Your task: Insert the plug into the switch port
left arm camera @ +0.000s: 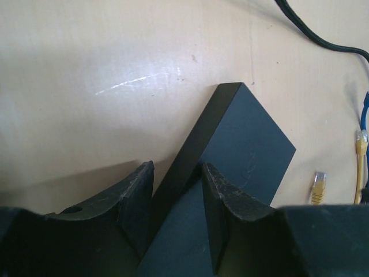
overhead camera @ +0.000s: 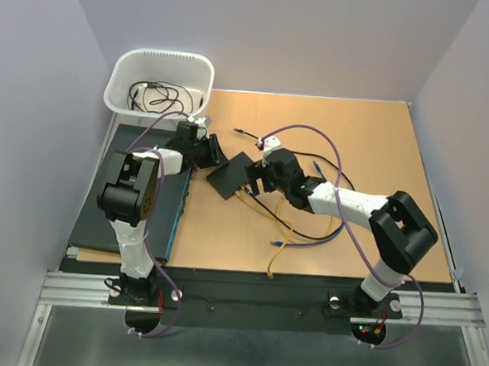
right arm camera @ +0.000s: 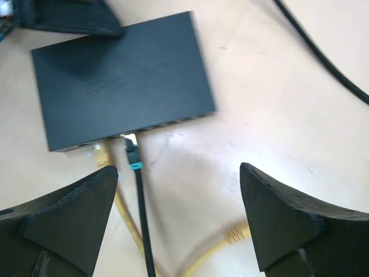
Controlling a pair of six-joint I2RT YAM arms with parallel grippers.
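Note:
The switch (overhead camera: 231, 175), a flat black box, lies on the wooden table. My left gripper (overhead camera: 206, 152) is part open at its far-left corner; in the left wrist view the fingers (left arm camera: 138, 199) straddle the box's edge (left arm camera: 242, 144). My right gripper (right arm camera: 179, 170) is open and empty, just in front of the box's port edge (right arm camera: 161, 124). A black cable's plug (right arm camera: 131, 153) with a teal band has its tip at a port in that edge. A yellow plug (right arm camera: 101, 153) sits at the port beside it. How deep either plug sits cannot be told.
A white basket (overhead camera: 159, 78) with cables stands at the back left. A dark mat (overhead camera: 110, 212) lies along the left side. Loose yellow, blue and black cables (overhead camera: 295, 232) lie in front of the right arm. A loose yellow plug (left arm camera: 318, 187) lies by the box.

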